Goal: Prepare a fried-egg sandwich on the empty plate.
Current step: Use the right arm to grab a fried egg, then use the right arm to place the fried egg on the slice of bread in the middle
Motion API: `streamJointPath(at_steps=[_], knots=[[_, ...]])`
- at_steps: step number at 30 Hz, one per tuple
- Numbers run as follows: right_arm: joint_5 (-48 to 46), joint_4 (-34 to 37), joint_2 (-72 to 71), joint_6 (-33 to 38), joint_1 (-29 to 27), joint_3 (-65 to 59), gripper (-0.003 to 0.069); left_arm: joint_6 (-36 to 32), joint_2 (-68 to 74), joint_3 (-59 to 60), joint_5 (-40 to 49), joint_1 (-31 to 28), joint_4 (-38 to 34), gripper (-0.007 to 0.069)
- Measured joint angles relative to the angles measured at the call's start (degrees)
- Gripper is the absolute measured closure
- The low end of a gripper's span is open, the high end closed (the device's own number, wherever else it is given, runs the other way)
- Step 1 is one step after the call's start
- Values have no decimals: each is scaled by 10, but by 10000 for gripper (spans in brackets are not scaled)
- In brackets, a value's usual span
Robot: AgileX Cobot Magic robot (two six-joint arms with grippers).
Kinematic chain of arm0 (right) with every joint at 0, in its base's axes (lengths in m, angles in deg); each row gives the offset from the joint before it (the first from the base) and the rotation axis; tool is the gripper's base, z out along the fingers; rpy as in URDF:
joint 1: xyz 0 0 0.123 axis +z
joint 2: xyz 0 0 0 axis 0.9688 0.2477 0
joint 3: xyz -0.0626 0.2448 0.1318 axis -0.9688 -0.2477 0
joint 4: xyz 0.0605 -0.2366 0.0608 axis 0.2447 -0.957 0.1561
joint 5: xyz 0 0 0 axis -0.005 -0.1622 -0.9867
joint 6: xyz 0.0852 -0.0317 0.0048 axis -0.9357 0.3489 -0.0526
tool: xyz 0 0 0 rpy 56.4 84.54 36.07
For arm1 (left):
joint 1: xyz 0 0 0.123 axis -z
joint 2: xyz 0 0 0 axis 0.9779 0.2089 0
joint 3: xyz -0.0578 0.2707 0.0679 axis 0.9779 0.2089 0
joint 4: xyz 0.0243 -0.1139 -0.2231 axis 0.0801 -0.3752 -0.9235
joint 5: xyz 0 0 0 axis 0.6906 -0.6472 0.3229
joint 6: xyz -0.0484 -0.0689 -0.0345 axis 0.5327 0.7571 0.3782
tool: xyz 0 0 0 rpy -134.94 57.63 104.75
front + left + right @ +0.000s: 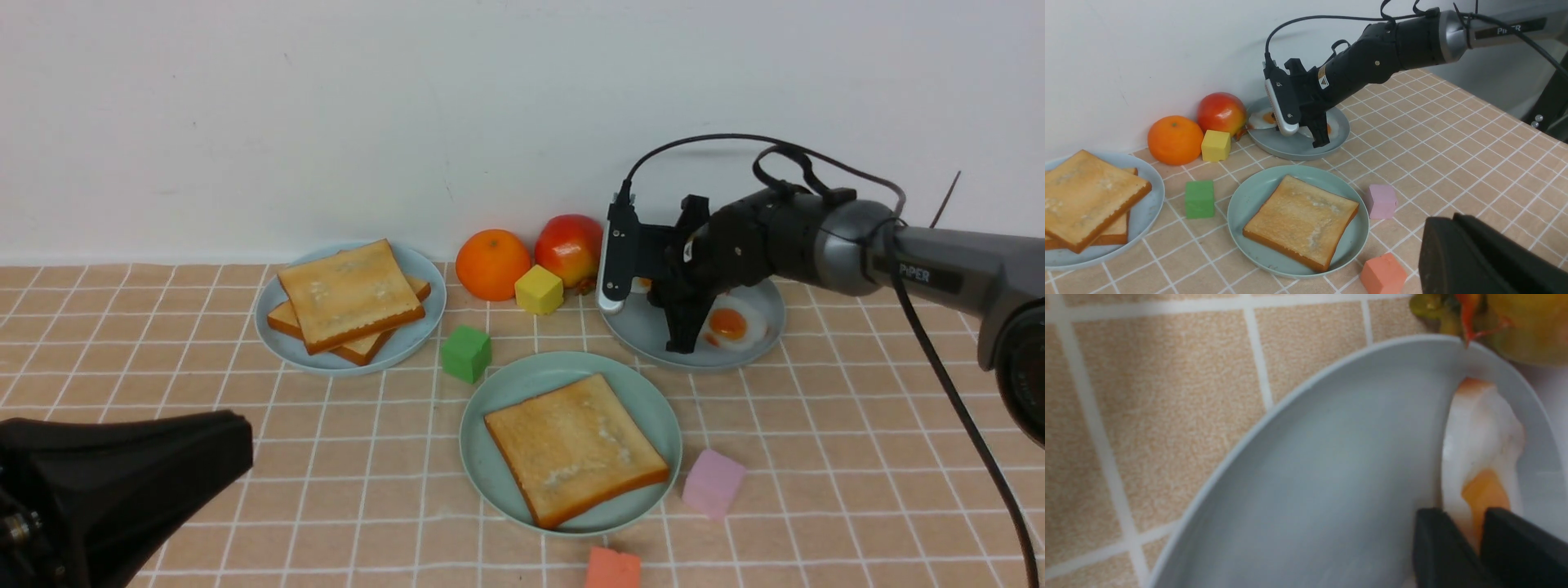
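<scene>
One fried egg (1482, 445), edge pinched by right hand (1470, 516)

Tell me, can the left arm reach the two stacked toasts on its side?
Probably yes: the left arm is held high nearby, and only tablecloth lies between it and the stacked toasts.

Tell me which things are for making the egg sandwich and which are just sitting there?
For the job: fried egg pinched in the right tool; toast slice on the mint plate; toast stack; grey egg plate.

Just lying about: orange, apple, yellow block, green block, pink block, red block.
</scene>
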Motion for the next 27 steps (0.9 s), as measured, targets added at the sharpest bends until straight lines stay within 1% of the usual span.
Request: streamJointPath(at_steps=[1,2,11,14,18,20,23,27], knots=[[-5,0,-4,-4,1,0,567,0,0,0,0,0,0,603],[-11,-1,-6,-9,3,0,571,0,0,0,0,0,0,603],[-103,4,-66,-54,4,-7,570,0,0,0,0,0,1,603],[-118,7,-86,-58,4,-7,570,0,0,0,0,0,3,603],[-153,27,-115,-60,4,-8,570,0,0,0,0,0,10,603],[-193,50,-135,-60,4,-9,570,0,0,0,0,0,11,603],[-228,74,-165,-70,4,-10,570,0,0,0,0,0,12,606],[-258,74,-203,-100,12,-10,570,0,0,0,4,0,13,607]])
